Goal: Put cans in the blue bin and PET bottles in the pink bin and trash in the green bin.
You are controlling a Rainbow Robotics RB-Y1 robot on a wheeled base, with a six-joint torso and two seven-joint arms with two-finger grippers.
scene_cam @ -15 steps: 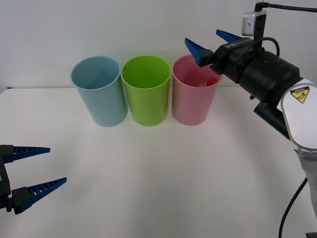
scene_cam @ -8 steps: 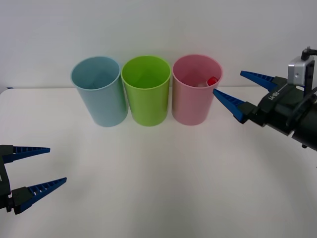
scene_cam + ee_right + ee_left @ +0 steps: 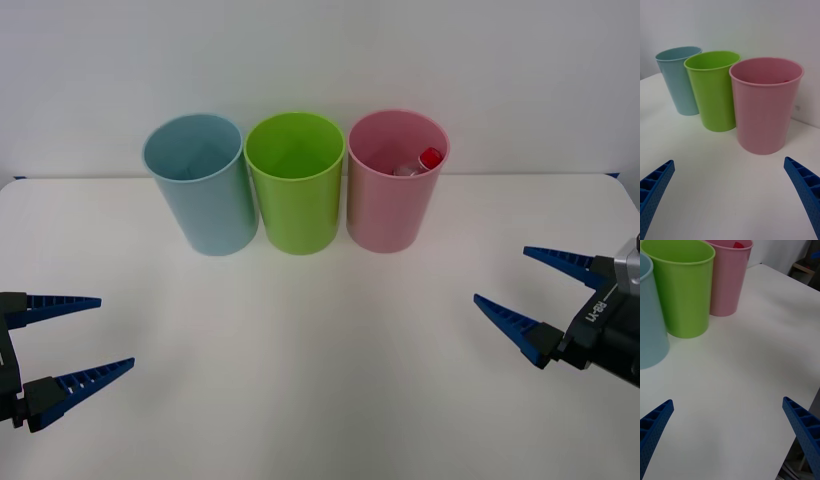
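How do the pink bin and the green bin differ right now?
Colour: the pink bin is pink, the green bin lime green. Contents: the pink bin holds a bottle whose red cap shows below its rim; the green bin's visible inside looks bare. Place: the green bin stands in the middle of the row, the pink bin at the end toward the open right gripper. Both stand upright and share the same tapered cup shape and size.

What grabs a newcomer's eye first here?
Three tall bins in a row at the table's far side: the blue bin on the robot's left, the green bin in the middle, the pink bin on the right with a red-capped PET bottle inside. Nearer, the left gripper and right gripper flank the white table, jaws open.
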